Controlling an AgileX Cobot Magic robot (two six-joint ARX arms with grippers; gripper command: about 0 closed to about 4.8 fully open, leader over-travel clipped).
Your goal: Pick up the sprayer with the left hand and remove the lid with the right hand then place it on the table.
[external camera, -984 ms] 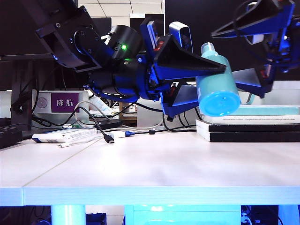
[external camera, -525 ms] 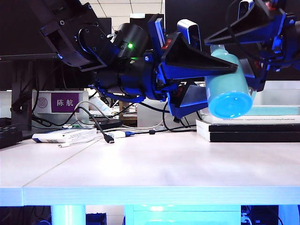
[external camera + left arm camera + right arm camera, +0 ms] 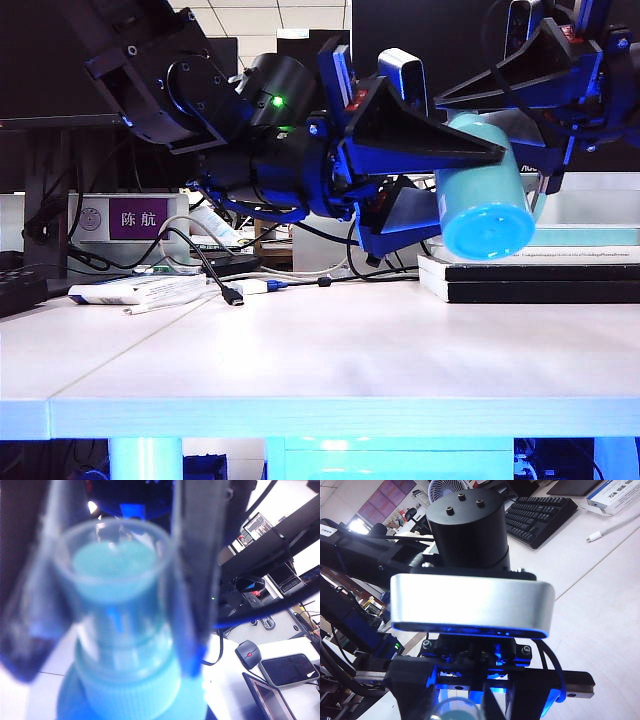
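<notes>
1. Pale and wood-grained, the table (image 3: 330, 370) filled the foreground, with an office of dark screens behind it; at nine o'clock a purple sign (image 3: 138, 218) read "陈航", beside a tangle of cables (image 3: 215, 270).
2. From ten o'clock the left hand (image 3: 455, 175) reached to the centre, its wedge fingers clamped on the sprayer (image 3: 485, 195), which hung tilted well above the table, base towards the camera.
3. At one o'clock the right hand (image 3: 490, 115) sat at the sprayer's top; in the left wrist view its fingers (image 3: 192, 580) flanked the lid (image 3: 120, 595), seemingly touching, though I could not tell if they gripped firmly.
4. Lifting looked done; pulling the lid off and setting it down remained.
5. At three o'clock lay stacked books (image 3: 540, 275), their spine print unreadable.
</notes>
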